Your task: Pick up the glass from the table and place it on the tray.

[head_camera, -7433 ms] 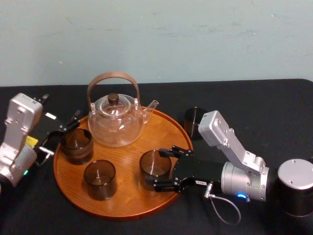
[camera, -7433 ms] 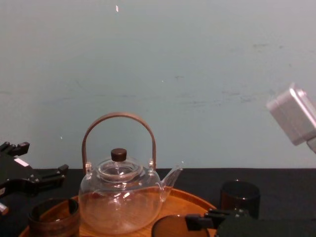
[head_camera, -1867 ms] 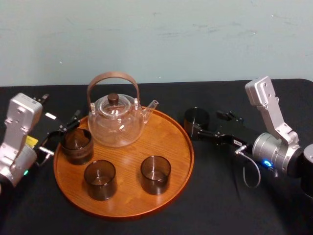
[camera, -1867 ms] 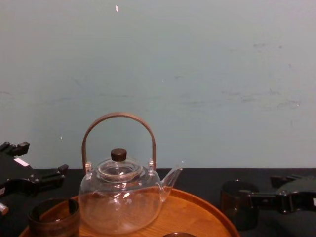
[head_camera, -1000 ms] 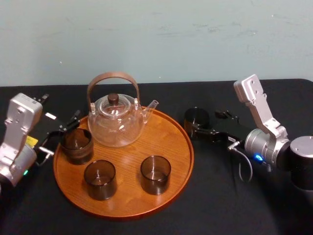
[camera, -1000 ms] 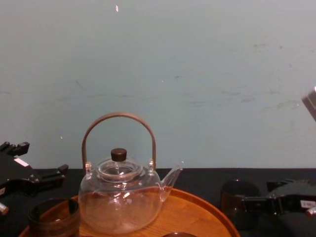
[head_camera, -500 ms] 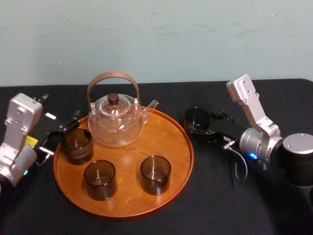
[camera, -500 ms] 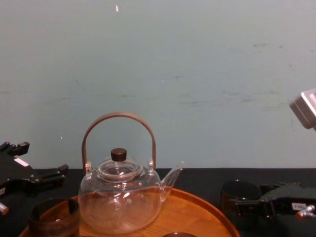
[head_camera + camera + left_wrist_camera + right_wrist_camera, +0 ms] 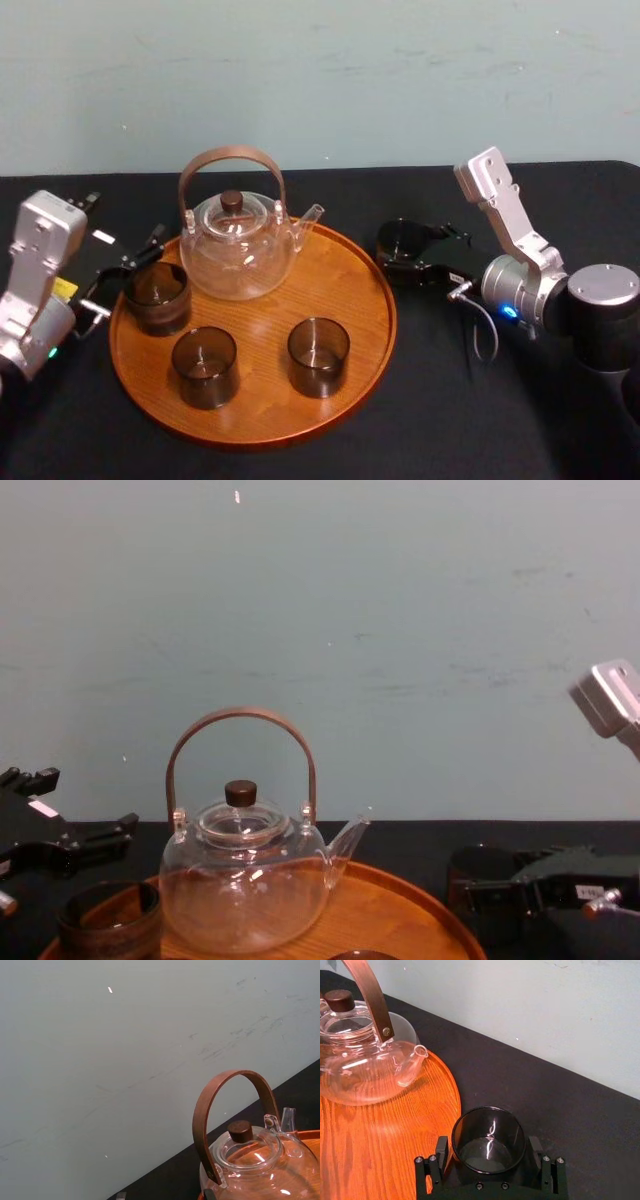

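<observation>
A dark smoked glass (image 9: 399,238) stands upright on the black table (image 9: 520,420), just off the right rim of the round wooden tray (image 9: 345,285). My right gripper (image 9: 408,250) lies low over the table, open, one finger on each side of the glass. In the right wrist view the glass (image 9: 488,1140) sits between the two black fingers (image 9: 441,1154), close to both, beside the tray (image 9: 395,1155). The chest view shows the glass (image 9: 478,872) at the lower right with the right gripper (image 9: 505,890) around it. My left gripper (image 9: 125,272) rests open at the tray's left edge.
A glass teapot (image 9: 238,245) with a brown hoop handle stands at the back of the tray. Three more dark glasses (image 9: 157,297), (image 9: 204,366), (image 9: 318,356) stand on the tray. Bare wood lies on the tray's right side. A pale wall closes off the back.
My right gripper has slid left along the table until its fingers flank the glass. The glass, tray and left arm have stayed put.
</observation>
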You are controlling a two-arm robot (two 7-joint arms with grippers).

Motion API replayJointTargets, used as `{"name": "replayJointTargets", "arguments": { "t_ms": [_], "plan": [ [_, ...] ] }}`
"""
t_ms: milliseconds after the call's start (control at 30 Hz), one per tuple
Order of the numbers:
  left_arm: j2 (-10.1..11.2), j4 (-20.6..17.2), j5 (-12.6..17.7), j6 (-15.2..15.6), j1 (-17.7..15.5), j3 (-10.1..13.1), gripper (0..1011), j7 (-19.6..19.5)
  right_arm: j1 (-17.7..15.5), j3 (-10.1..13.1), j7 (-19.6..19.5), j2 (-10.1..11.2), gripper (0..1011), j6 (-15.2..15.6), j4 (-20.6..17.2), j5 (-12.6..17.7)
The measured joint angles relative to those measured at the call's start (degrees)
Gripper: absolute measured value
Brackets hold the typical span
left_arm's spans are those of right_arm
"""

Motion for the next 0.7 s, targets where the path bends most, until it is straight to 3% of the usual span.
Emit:
{"name": "replayJointTargets", "arguments": {
  "t_ms": [700],
  "plan": [
    [0.00, 0.00, 0.00, 0.00, 0.00, 0.00, 1001, 0.00, 1.53, -0.02, 0.18, -1.34, 1002, 0.01, 2.17, -0.90]
  ]
}}
